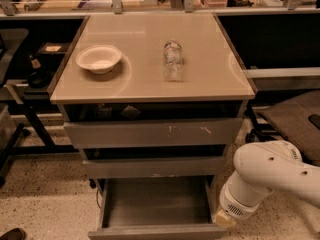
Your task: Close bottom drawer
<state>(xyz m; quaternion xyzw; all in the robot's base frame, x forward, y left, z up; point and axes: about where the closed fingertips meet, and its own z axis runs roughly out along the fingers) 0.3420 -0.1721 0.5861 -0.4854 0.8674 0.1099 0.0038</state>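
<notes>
— Where was the bottom drawer (156, 208) just then?

— Pulled well out of the cabinet (150, 91), lowest of the three and down near the floor, under the middle drawer (152, 167) and the scratched top drawer (150, 133). Its open tray faced up and its plain front faced away from the cabinet.

— Which way did it run?

— The front ran side to side as I faced the cabinet. Its travel ran the other way, straight back under the middle drawer.

— And the gripper (223, 218)?

— Low down, at the end of the white arm (270, 176), just beside the drawer's right front corner. It was off to the side, not out in front of the drawer. The drawer lay to its left as I faced it.

— Open or shut?

— I couldn't tell, and I saw nothing in its hold.

— So what did the push need?

— I'd judge it had to come round onto that front face, then press straight back. A push from the corner could have skewed the drawer.
</notes>
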